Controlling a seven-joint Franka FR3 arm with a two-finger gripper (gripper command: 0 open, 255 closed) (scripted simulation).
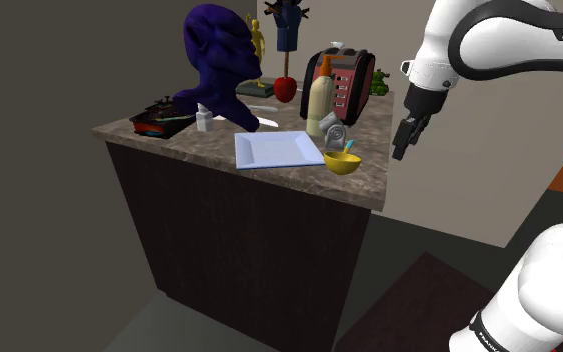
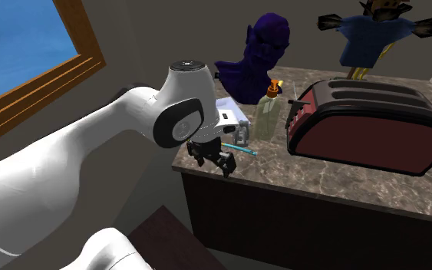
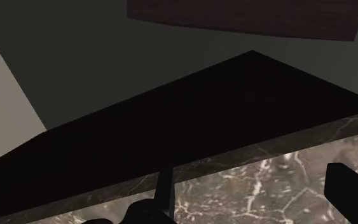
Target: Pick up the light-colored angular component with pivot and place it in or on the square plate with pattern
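yellow bowl (image 1: 343,162) before pale component (image 1: 335,133)

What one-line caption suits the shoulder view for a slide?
Open gripper hovers beside the counter, apart from grey component and white plate.

Blue bust (image 1: 219,62), red toaster (image 1: 344,85) and yellow bowl (image 1: 342,163) on marble counter (image 1: 199,147)
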